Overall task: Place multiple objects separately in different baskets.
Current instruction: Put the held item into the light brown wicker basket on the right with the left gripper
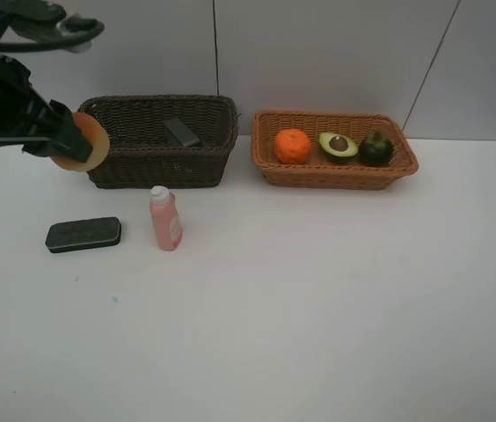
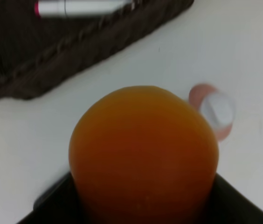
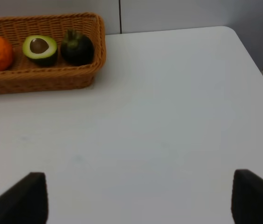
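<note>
My left gripper (image 1: 79, 141) is shut on the peach-coloured round fruit (image 1: 83, 142), held in the air by the left end of the dark brown basket (image 1: 160, 167). In the left wrist view the fruit (image 2: 143, 149) fills the space between the jaws. That basket holds a dark grey block and a white-pink marker (image 2: 80, 7). The light basket (image 1: 336, 176) holds an orange (image 1: 293, 146), a halved avocado (image 1: 338, 145) and a dark mangosteen (image 1: 375, 148). A pink bottle (image 1: 165, 220) stands on the table, and a dark eraser block (image 1: 83, 235) lies to its left. My right gripper (image 3: 138, 196) is open and holds nothing.
The white table (image 1: 318, 299) stretches in front of both baskets. Its right edge and rounded far corner (image 3: 231, 35) show in the right wrist view. A grey wall stands behind the baskets.
</note>
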Controlling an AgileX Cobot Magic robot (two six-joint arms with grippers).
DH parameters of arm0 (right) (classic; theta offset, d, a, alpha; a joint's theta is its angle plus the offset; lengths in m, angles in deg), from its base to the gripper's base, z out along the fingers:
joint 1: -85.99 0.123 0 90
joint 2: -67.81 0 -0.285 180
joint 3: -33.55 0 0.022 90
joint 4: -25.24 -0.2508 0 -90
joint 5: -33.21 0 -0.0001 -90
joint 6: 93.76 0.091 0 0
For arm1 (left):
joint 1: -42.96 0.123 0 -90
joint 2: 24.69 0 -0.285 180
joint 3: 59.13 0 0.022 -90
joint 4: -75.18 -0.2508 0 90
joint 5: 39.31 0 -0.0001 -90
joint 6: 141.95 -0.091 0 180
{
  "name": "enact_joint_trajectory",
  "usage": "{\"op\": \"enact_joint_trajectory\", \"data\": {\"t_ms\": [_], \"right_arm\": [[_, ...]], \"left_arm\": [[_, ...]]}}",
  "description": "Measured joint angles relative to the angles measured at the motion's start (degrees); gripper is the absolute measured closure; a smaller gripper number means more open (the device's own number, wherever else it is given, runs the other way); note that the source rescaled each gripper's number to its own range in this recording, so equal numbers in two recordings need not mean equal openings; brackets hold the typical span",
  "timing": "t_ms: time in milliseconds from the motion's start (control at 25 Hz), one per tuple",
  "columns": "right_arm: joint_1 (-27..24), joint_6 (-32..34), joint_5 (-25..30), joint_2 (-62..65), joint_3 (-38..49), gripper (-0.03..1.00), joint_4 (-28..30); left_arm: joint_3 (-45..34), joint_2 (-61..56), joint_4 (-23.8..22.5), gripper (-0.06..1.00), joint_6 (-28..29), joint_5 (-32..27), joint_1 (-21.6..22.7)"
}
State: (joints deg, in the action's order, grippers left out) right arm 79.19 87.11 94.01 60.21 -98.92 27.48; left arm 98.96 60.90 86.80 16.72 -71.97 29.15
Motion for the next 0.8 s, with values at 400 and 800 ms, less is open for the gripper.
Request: {"op": "enact_joint_trajectory", "data": {"t_ms": [400, 800], "right_arm": [[0.00, 0.00, 0.00, 0.00, 0.00, -0.02, 0.00], [0.00, 0.00, 0.00, 0.00, 0.00, -0.02, 0.00]], "left_arm": [[18.44, 11.10, 3.46, 0.56, -1.52, 0.05, -6.59], [38.99, 31.74, 3.50, 0.56, -1.52, 2.47, -13.64]]}}
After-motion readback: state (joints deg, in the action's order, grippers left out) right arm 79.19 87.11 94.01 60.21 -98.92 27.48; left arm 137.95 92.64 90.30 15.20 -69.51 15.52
